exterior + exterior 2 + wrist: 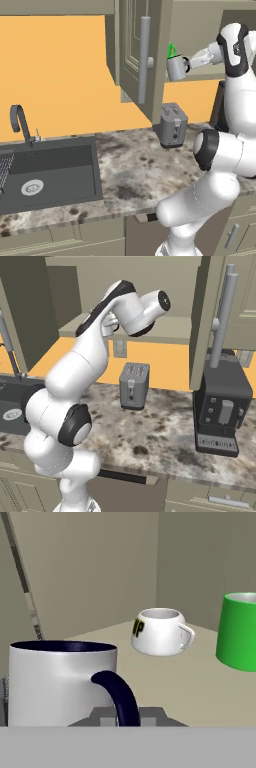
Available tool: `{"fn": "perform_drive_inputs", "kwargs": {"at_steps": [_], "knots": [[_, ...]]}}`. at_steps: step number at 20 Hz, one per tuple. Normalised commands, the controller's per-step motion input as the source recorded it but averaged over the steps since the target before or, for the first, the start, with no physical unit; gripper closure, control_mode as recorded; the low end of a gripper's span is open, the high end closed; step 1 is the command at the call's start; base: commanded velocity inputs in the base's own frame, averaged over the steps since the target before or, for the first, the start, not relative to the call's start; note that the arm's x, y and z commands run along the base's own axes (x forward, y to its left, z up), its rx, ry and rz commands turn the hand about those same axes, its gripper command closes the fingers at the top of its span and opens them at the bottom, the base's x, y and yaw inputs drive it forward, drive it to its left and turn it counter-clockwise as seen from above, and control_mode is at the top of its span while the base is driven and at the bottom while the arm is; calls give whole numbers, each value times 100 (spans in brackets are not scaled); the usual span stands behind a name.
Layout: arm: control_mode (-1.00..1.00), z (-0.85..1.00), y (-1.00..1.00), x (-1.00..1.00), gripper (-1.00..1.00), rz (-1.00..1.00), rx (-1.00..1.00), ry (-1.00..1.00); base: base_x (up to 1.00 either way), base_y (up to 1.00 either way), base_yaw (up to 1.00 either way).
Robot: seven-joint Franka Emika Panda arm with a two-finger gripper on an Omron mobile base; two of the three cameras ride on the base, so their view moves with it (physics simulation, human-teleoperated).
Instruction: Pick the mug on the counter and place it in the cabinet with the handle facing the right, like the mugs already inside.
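The cabinet (135,55) stands open, and the arm reaches onto its shelf (200,687). The gripper (187,64) is nearly closed, pinching the mug (60,682) just over the shelf's front, with its dark handle (120,697) turned right. Deeper in stand a green cup (239,632) and a small white mug (160,632). Pushing further in could knock them; letting go this near the edge could tip the mug off.

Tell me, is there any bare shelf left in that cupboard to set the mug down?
Yes. Bare shelf stretches between the held mug in front and the white mug behind it. It gets crowded toward the back corner, where the white mug and the green cup stand close together.
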Motion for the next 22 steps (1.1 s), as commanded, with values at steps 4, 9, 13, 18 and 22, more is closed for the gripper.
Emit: {"fn": "perform_drive_inputs", "kwargs": {"at_steps": [4,9,13,18,22], "knots": [[-100,0,0,31,100,-1,4,-3,0,0,0],[-100,0,0,33,100,0,7,-1,0,0,0],[-100,0,0,34,100,0,8,0,0,0,0],[-100,0,0,13,100,0,9,-2,0,0,0],[-100,1,0,0,100,0,11,-6,0,0,0]]}}
